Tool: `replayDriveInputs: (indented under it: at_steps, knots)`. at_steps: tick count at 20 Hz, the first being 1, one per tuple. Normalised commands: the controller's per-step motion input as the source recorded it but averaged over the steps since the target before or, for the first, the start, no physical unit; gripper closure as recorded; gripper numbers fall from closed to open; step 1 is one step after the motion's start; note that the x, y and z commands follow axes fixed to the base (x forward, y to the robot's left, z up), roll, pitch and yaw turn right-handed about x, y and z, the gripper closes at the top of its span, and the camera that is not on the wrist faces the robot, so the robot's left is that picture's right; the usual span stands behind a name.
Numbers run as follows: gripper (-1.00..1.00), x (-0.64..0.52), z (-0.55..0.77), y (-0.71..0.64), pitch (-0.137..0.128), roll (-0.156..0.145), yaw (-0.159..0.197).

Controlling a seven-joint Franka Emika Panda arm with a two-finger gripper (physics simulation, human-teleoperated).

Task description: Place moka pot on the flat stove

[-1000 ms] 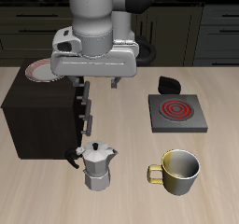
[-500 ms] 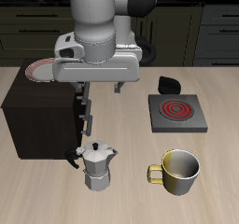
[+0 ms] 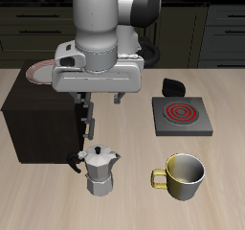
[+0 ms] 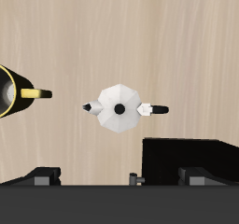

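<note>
Pot [image 3: 100, 170] stands upright on the bench [image 3: 134, 210] near its front edge, just beside the front corner of the big dark cabinet [image 3: 38, 121]. The stove [image 3: 179, 115] lies farther back and well apart from the pot, with its red coil facing up and nothing on it. A metal mug [image 3: 182, 176] stands beside the pot, also near the front edge, and the two do not touch.

The exterior view shows the pincer [image 3: 101, 102] hanging above the bench, higher than the pot and a little farther back. Its two fingers [image 3: 87, 103] point down with a clear gap between them, so they are apart and hold nothing. This view also shows a plate [image 3: 41, 72] on top of the cabinet and a small black thing [image 3: 172, 85] behind the stove; what it is I cannot tell.

The wrist view looks straight down on the pot [image 4: 118, 106]. Here one sees the faceted lid with its knob, the spout on one side and the dark handle on the other, which the exterior view shows less well. The mug [image 4: 11, 90] shows only in part, with its handle turned toward the pot. The cabinet [image 4: 191, 155] edge is close to the pot. The stove does not appear in this view.
</note>
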Motion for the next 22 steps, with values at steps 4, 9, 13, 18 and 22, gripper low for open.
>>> replayDriveInputs:
  at_steps: [4, 9, 13, 18, 22]
  knots:
    - [-1.00, 0.02, -0.26, 0.01, 0.021, 0.007, -0.057]
    - [-1.00, -0.01, -0.07, 0.04, -0.047, -0.006, -0.013]
    - [-1.00, 0.01, -0.05, -0.05, -0.045, -0.021, -0.022]
    - [-1.00, 0.04, -0.16, 0.05, -0.029, -0.003, 0.012]
    - [-1.00, 0.03, -0.25, -0.01, 0.006, -0.009, -0.016]
